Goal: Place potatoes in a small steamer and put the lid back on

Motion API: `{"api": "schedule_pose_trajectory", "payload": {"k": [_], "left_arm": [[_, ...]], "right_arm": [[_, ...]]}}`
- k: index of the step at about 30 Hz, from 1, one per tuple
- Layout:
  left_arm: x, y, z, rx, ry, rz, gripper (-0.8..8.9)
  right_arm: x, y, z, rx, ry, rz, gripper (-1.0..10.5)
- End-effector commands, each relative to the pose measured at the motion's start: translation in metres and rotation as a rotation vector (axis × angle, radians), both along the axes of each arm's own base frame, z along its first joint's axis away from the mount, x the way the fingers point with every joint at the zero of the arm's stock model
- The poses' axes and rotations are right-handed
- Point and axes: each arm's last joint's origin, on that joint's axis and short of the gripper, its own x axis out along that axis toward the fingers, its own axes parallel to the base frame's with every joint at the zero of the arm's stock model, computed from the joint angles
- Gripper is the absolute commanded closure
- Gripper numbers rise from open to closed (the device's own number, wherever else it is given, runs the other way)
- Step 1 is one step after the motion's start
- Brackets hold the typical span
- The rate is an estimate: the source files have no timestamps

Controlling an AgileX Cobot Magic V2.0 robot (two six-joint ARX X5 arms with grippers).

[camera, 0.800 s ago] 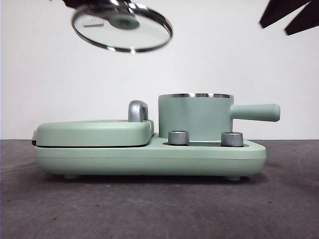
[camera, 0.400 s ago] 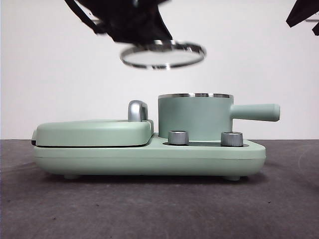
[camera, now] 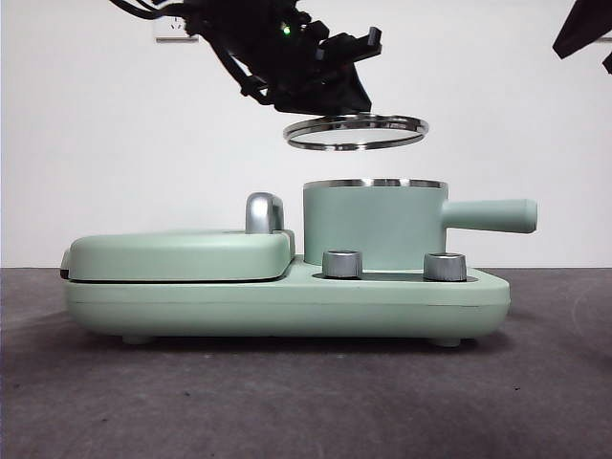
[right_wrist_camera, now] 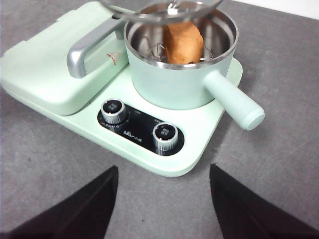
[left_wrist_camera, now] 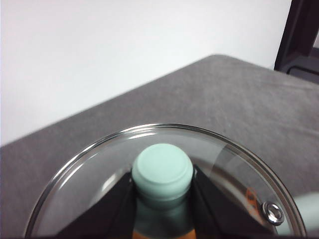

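- lid (camera: pixel 356 131) held in air by left pincer (left_wrist_camera: pixel 162 199), just above steamer (camera: pixel 375 226), not touching
- potato (right_wrist_camera: pixel 183 43) inside steamer
- steamer on cooker base (camera: pixel 287 301), griddle cover (camera: pixel 180 254) beside it

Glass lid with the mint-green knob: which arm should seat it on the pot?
Left. Its gripper is shut on the lid's knob, above the mint-green steamer pot; the right gripper is open and empty.

mint-green steamer (right_wrist_camera: pixel 174 84), orange-brown potato (right_wrist_camera: pixel 183 44), clr lid (camera: pixel 355 131)

The potato (right_wrist_camera: pixel 183 43) sits inside the small steamer (right_wrist_camera: pixel 179 74) (lid (right_wrist_camera: pixel 162 12) just above).
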Motion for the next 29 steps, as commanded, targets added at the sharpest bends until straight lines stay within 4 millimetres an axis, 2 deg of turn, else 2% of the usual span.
{"api": "schedule_pose_trajectory", "payload": {"k": [1,6,14,29], "left_arm": [[0.008,-0.013,0.000,-0.012,-0.033,-0.017,8.00],[0.016,-0.020,-0.014,-0.007,-0.024,-0.018,8.00],[0.014,-0.023,-0.017,0.024,-0.034,-0.032,8.00],[0.011,-0.033,-0.035,0.077,0.030,-0.056,8.00]], "right_arm": [[0.000,0.001,0.000,0.000,0.005,0.001,6.6],[0.000,0.001,-0.001,-0.006,0.013,0.000,6.6],[0.000,0.000,-0.002,-0.026,0.014,-0.020,6.6],[0.000,0.000,-0.002,-0.032,0.011,-0.026,6.6]]}}
